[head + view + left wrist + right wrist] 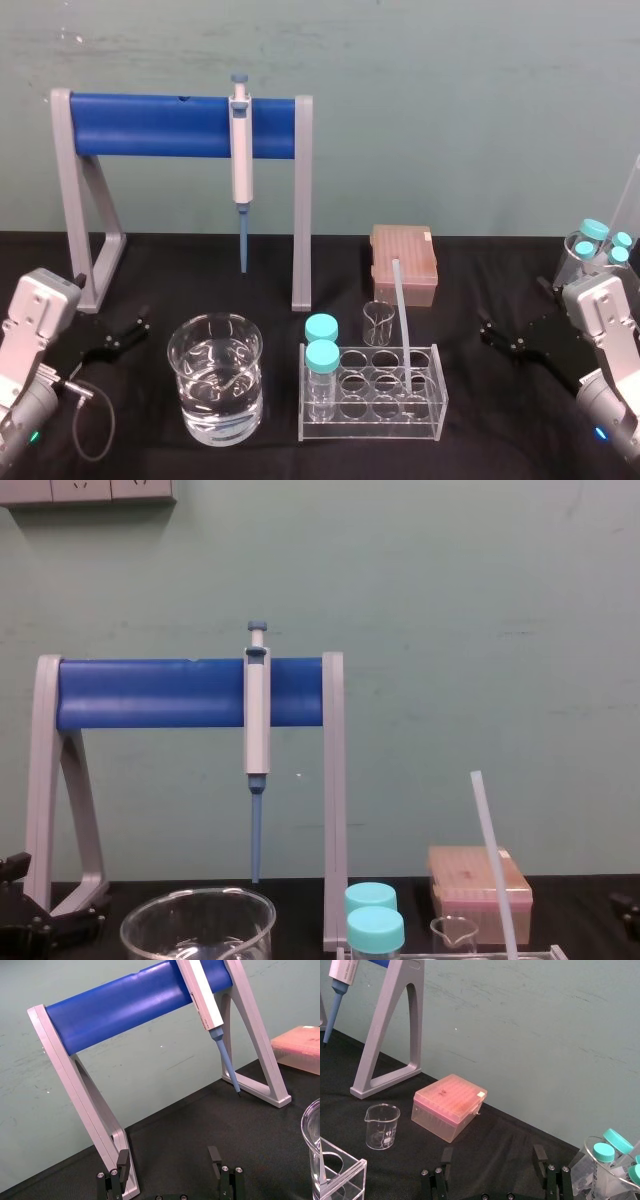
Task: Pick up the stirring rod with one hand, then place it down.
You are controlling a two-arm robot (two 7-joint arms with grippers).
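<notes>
Black cloth [500, 450] is covering the table beneath a green wall. At 11 o'clock a blue-barred stand [150, 125] is hanging the pipette [241, 150] clear of the work. A water jar [215, 378] is sitting at 7 o'clock, with a clear rack [370, 428] at 5. The left gripper [130, 335] is resting at 9 o'clock and the right gripper [495, 337] at 3, both with jaws spread and empty. The stirring rod [403, 320] is leaning in a right-hand rack hole, its top free. Bare cloth is lying open between rack and right gripper, likely the easier approach.
</notes>
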